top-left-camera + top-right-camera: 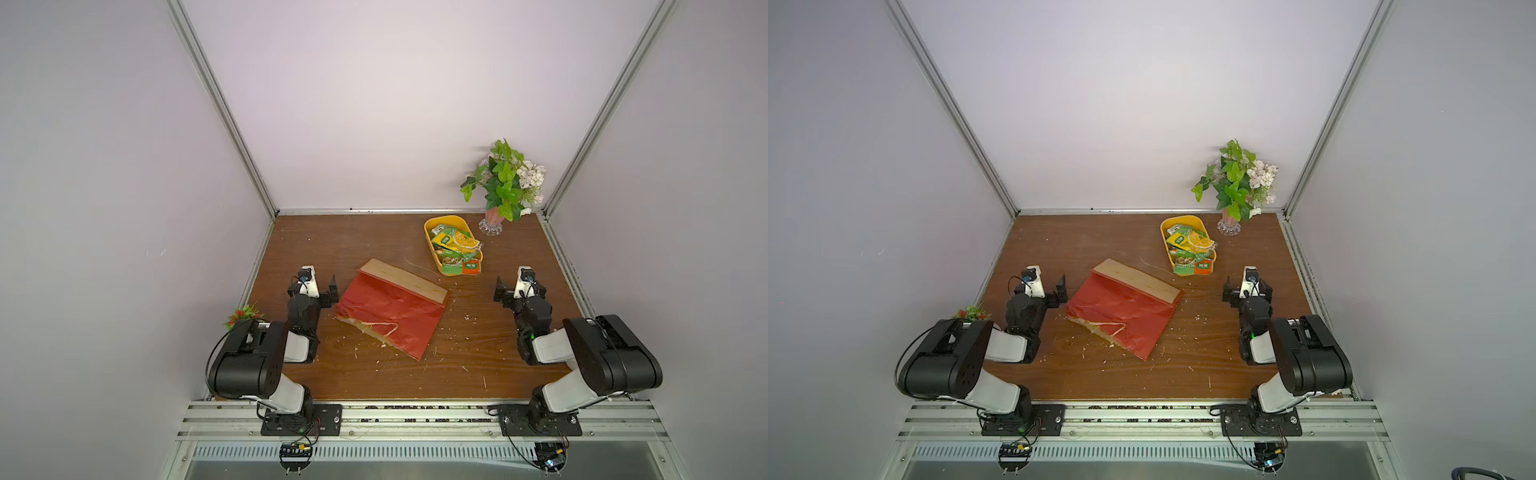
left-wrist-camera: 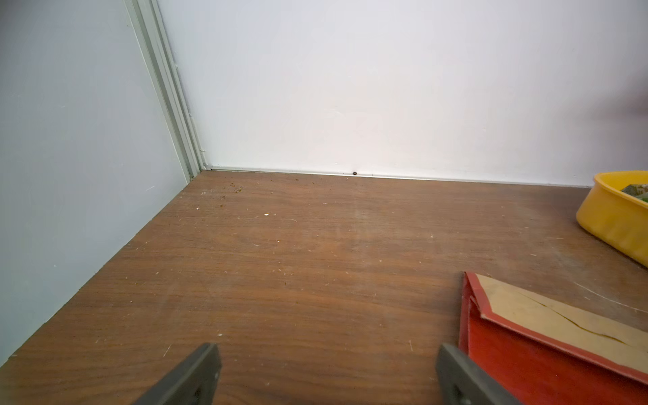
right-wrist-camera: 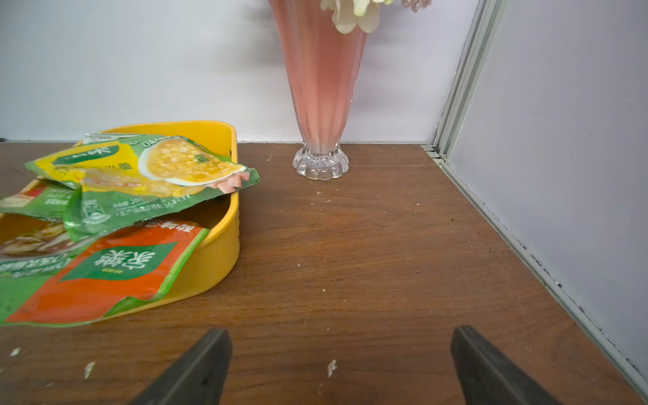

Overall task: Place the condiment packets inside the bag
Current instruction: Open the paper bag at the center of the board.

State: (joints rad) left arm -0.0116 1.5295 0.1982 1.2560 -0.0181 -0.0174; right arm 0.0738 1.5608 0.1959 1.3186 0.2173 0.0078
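Left claw [image 2: 326,354] and right claw [image 3: 342,333] wide apart, empty, low over the wooden table [image 1: 374,237].

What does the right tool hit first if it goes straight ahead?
Probably the vase: it stands almost dead ahead of the open right tool, with only bare table between. The tub lies off to one side and looks clear of the line; depth is uncertain.
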